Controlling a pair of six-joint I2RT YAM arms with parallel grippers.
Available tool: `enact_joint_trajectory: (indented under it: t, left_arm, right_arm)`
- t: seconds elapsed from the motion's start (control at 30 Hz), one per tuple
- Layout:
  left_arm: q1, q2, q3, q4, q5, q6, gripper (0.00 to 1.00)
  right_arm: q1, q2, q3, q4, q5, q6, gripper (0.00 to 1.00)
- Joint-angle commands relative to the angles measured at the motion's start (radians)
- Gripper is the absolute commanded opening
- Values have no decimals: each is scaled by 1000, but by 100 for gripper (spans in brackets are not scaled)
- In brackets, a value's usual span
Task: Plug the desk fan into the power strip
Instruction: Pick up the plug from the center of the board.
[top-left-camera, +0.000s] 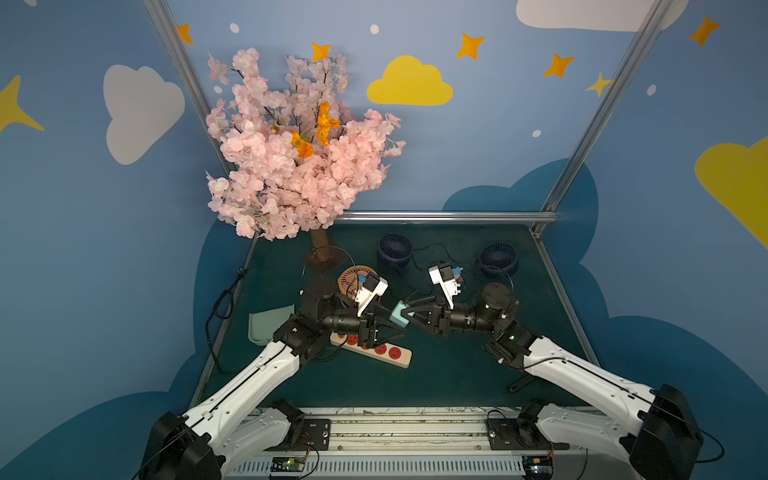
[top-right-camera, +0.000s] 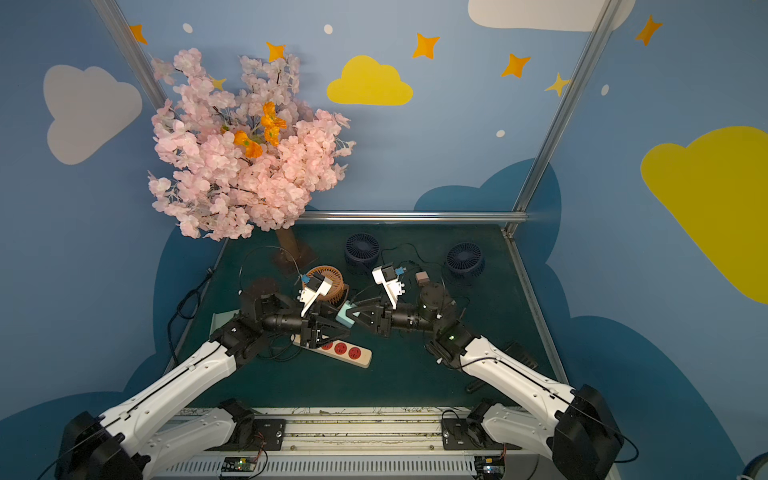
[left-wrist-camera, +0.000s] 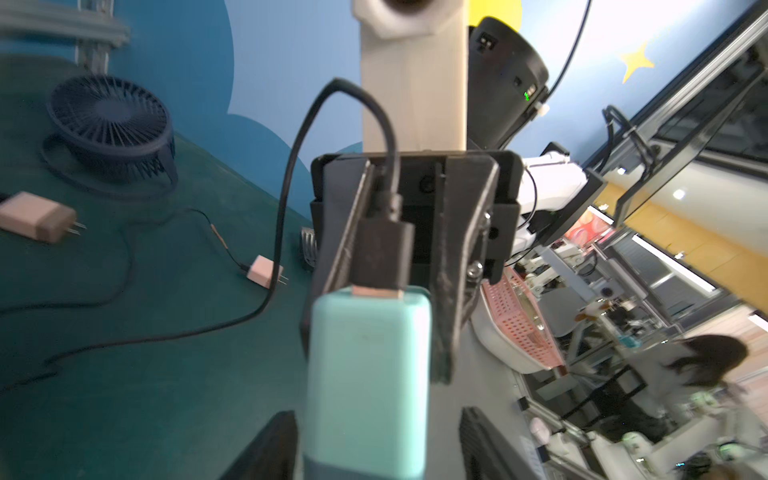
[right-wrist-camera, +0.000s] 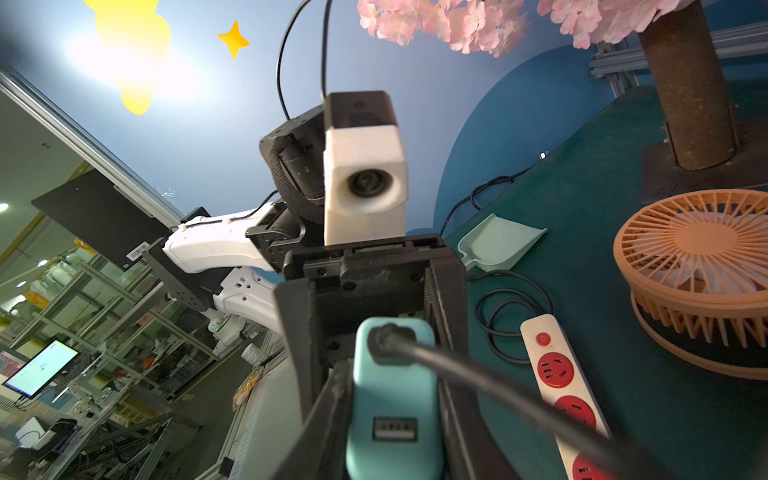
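By your near power strip (top-left-camera: 395, 355), right gripper (top-left-camera: 409, 315) clamps the teal adapter (left-wrist-camera: 368, 374); left gripper (top-left-camera: 397, 321) straddles it, jaws apart.

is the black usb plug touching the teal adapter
Touching: the left wrist view shows the black usb plug pushed into the end of the teal adapter, with no gap.

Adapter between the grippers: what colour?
The adapter is pale mint-teal; it shows best in the left wrist view.
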Motion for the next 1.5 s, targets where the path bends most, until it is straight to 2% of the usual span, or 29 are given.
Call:
enact_joint_trajectory:
  t: [0.0,0.07,0.13,0.23,0.33,0.4,0.57,0.7,0.83,0.9,0.93,0.97,1.03,1.13,1.2,1.27,1.33,1.47]
  left_arm:
    - [0,4,-2,63,43,-13,46]
    - [0,3,-6,68,44,-14,29]
    - [0,5,-6,74,44,-20,21]
    - [-2,6,-6,85,63,-32,21]
    - [-3,12,-6,90,90,-45,32]
    - [-4,15,-6,90,100,-48,36]
    - [-11,19,-11,92,101,-51,37]
    - [-14,25,-12,97,101,-50,31]
    - [-26,38,-13,98,113,-46,12]
    - [-26,42,-15,93,123,-36,5]
    - [-26,42,-14,76,126,-20,3]
    - [-27,43,-10,53,134,-2,2]
    - [-28,42,12,-33,148,59,2]
    - [-40,42,69,-248,139,227,2]
    - [-44,45,104,-368,132,309,2]
    - [-44,49,119,-403,139,334,2]
    - [-46,55,125,-405,155,336,2]
    - [-55,88,147,-409,206,328,2]
  right_arm:
    - [6,0,28,61,-28,10,8]
    - [6,2,28,62,-43,12,9]
    - [5,6,28,59,-59,16,9]
    - [-1,9,17,47,-84,15,11]
    - [-8,11,26,-3,-117,-5,12]
    - [-10,8,36,-45,-128,-27,12]
    - [-9,9,43,-63,-127,-45,12]
    - [-10,13,42,-59,-126,-45,12]
    - [-11,7,41,-69,-121,-42,13]
    - [-18,-3,55,-136,-119,-69,25]
    - [-25,-11,73,-224,-115,-100,36]
    - [-31,-19,96,-311,-112,-140,46]
    - [-45,-31,152,-524,-110,-229,59]
    - [-50,-25,240,-777,-109,-343,68]
    - [-54,-4,293,-908,-153,-411,69]
    - [-54,15,328,-989,-227,-466,67]
    - [-50,26,332,-997,-279,-484,66]
    - [-43,36,338,-982,-292,-500,60]
